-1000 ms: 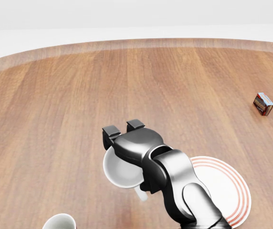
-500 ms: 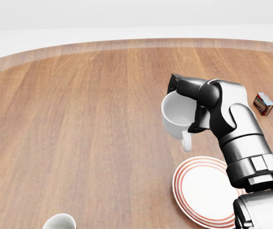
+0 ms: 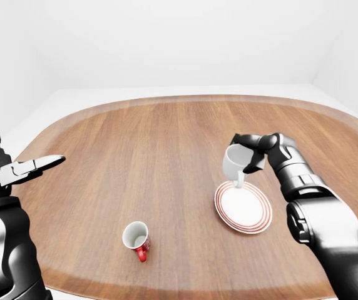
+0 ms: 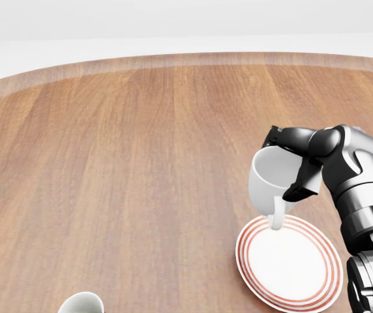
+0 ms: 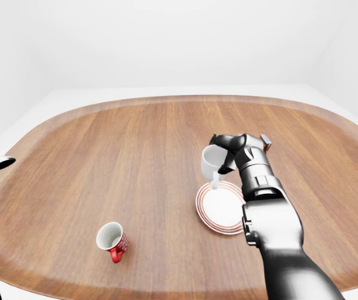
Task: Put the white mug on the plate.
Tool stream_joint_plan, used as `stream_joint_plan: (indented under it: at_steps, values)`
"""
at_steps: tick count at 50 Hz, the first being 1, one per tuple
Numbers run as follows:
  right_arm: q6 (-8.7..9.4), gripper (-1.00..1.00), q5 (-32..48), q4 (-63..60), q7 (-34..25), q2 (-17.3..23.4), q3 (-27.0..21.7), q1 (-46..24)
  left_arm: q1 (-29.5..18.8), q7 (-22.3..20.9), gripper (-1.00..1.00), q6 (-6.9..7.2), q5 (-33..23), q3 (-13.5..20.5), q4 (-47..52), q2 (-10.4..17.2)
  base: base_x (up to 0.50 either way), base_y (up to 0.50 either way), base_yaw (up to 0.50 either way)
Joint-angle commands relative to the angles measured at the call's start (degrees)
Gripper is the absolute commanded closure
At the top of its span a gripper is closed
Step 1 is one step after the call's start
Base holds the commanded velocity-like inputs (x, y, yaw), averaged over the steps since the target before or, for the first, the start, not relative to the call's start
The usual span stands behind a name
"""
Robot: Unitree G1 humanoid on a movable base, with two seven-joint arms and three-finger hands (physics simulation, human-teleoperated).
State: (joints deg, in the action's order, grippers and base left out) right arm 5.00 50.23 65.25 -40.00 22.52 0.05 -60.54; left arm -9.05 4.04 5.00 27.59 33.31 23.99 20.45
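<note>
Nearest the robot in the left-eye view, at about seven o'clock on the wooden desk (image 3: 135, 144), a small red-and-white cup (image 3: 136, 238) stood upright, its red handle turned toward the bottom of the view; it was well apart from everything else and no part of the task. At nine o'clock, off the desk's left rim, the left hand (image 3: 38, 165) hung with its fingers stretched flat and open, holding nothing.

Further in, at about four o'clock in the same view, lay the red-ringed plate (image 4: 304, 280), bare. Just above its upper-left rim in the head view, the white mug (image 4: 271, 182) was carried in the air by the right hand (image 4: 300, 160), whose fingers were closed round the mug's rim and wall. The mug was tilted, mouth facing the left of the view and handle pointing down, the handle's tip overlapping the plate's rim in the picture (whether it touched I could not tell).

By my reading, the step in hand was the carry to the plate, nearly done. The next move called for shifting the mug toward the plate's middle, righting it so the base faced down, lowering it and then opening the fingers. Released as tilted, it would likely roll off.
</note>
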Motion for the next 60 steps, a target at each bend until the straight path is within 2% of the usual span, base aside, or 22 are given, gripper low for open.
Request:
stream_joint_plan:
  at_steps: [1,25,46,60]
  values:
    - [0.00,1.00,-1.1,2.6,0.0,1.6,0.0,2.3,0.0,-0.2,-1.00,0.00,-0.2,-0.2,-0.3,-0.2,0.00,0.00,0.00]
    - [0.00,1.00,-3.1,6.3,0.0,3.3,-0.9,6.9,0.0,-0.2,-1.00,0.00,-0.3,-0.2,-0.4,-0.1,0.00,0.00,0.00]
    - [0.00,1.00,-5.2,8.5,0.0,4.5,-1.7,7.4,-0.1,-0.2,-1.00,0.00,-0.3,-0.2,-0.3,-0.1,0.00,0.00,0.00]
    - [0.00,1.00,-6.7,9.0,2.5,5.2,-2.0,9.0,0.0,-0.2,-1.00,0.00,-0.5,-0.3,0.0,-0.2,0.00,0.00,0.00]
